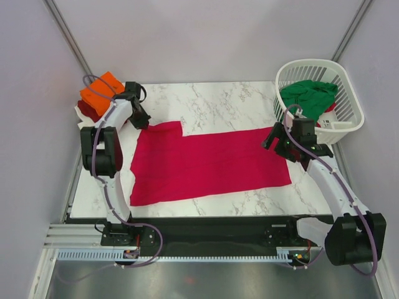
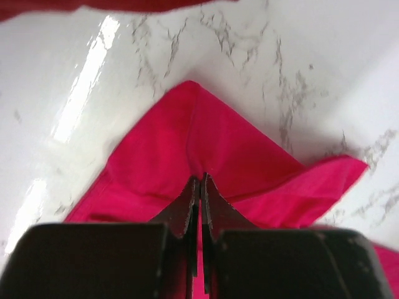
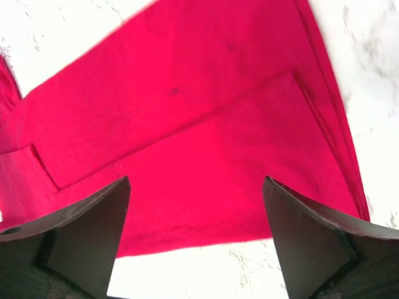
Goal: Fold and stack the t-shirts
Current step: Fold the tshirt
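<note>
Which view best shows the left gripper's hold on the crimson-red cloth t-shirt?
Left wrist: the left gripper is shut on a fold of the crimson-red cloth t-shirt. Top external shows it small, at the shirt's far-left corner; right wrist shows the shirt's other end.

Matt cloth tee [image 1: 206, 162], glossy marble-look table [image 1: 218, 103]

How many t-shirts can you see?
6: crimson tee spread on the table; orange tee, dark red tee and white tee piled far left; green tee and red tee in the basket. More may hide underneath.
</note>
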Tool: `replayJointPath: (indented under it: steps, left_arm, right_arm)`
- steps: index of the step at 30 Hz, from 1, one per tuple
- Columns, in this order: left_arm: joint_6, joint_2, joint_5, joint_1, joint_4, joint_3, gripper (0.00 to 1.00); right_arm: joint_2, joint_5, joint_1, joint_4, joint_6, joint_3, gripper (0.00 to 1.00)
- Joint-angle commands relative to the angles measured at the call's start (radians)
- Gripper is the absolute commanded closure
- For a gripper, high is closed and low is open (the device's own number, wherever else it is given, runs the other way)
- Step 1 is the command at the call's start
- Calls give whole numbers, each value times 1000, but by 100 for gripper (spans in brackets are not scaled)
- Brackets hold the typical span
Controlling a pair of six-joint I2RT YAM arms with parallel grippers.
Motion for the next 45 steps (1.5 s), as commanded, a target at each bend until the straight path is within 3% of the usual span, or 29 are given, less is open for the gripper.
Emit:
replayJointPath:
  steps: [1, 9, 17, 26, 37, 45]
  left_arm:
    - [-18, -170, -16, -11, 22, -67, 98]
    - [-6, -342, -68, 36, 25, -158, 98]
    - [16, -350, -86, 79, 24, -181, 98]
    - [23, -365, -160, 113, -5, -157, 98]
    - [14, -330, -137, 173, -18, -146, 98]
    - [20, -298, -92, 170, -16, -144, 98]
  right_arm:
    - [73, 200, 109, 8, -22, 159, 7]
    - [523, 349, 206, 4, -70, 553, 9]
    - [903, 437, 207, -111, -146, 904, 9]
    - [1044, 481, 206, -127, -169, 1026, 12]
    - [1101, 512, 212, -132, -182, 1059, 12]
    - [1173, 512, 212, -126, -174, 1093, 19]
